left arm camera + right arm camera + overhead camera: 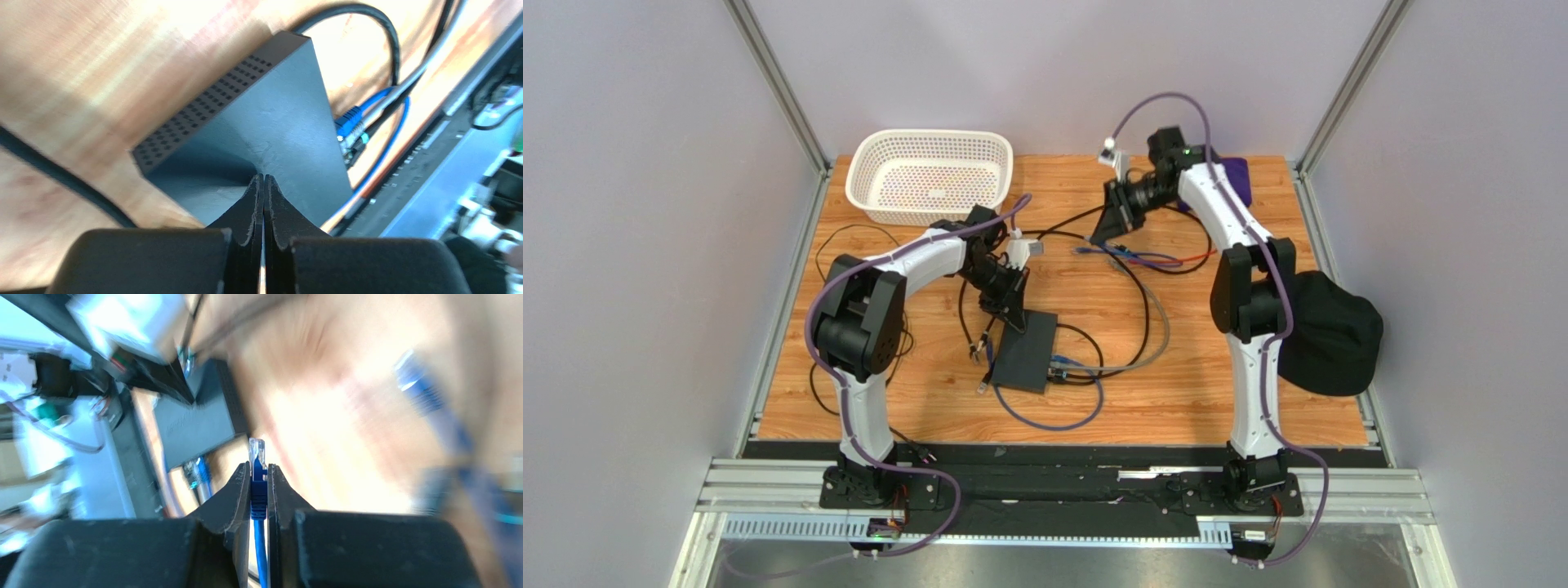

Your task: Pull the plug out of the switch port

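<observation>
Roughly mid-table, the switch (pixel 1026 353) lies flat on the wooden table (pixel 1210 392), with another blue cable (pixel 350 119) at its socket edge. The left gripper (pixel 264 180) is clenched on nothing, its tips resting on the switch's top. Well apart, toward the far side, the right gripper (pixel 258 470) pinches the blue plug (pixel 257 454), which is free of the switch.

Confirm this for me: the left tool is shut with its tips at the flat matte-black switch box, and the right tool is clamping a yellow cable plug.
Not yellow. The right wrist view shows the right tool clamping a blue cable plug with a clear tip. The left tool is indeed shut, tips at the flat matte-black switch box.
</observation>
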### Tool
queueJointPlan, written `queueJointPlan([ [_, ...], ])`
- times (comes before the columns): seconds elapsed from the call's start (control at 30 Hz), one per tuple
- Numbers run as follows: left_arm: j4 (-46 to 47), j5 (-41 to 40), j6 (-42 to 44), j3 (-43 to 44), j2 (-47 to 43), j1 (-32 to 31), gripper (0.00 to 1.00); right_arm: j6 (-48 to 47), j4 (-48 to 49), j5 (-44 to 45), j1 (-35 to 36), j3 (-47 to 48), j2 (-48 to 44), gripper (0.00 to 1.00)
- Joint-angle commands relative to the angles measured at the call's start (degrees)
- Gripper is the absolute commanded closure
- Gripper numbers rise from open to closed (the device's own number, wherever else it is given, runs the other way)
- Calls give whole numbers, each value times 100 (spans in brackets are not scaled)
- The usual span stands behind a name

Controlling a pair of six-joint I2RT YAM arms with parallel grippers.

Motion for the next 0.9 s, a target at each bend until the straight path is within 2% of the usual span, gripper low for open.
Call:
queueJointPlan([
  [0.0, 20, -351, 570, 356, -462, 22, 97, -200, -646, 369, -239, 1747, -102, 100],
  [0.07, -129, -359, 720, 488, -550, 22, 94, 659, -236, 335, -512, 2021, -48, 100],
  [0.13, -217, -368, 816, 541, -691, 22, 93, 1736, 388, 63, -696, 1488, -336, 100],
  [0.2, -270, -360, 834, 541, -770, 30, 92, 2103, 900, -496, -697, 1031, -811, 100],
  [0.3, -261, -272, 826, 427, -805, 30, 91, 3313, 1462, -1139, -601, 391, -1453, 100],
  [0.37, -192, -193, 764, 392, -788, 30, 91, 4443, 2180, -1343, -565, 99, -1900, 100],
  [0.4, -174, -166, 738, 366, -779, 22, 91, 4659, 2280, -1379, -557, 19, -2016, 100],
  [0.53, -147, -149, 711, 427, -735, 22, 90, 4793, 2351, -1678, -495, 368, -2412, 100],
  [0.67, -147, -114, 694, 444, -665, 22, 90, 4346, 2378, -1582, -574, 799, -2518, 100],
  [0.87, -191, -25, 641, 506, -621, 22, 90, 3344, 2273, -616, -1030, 1221, -1965, 100],
])
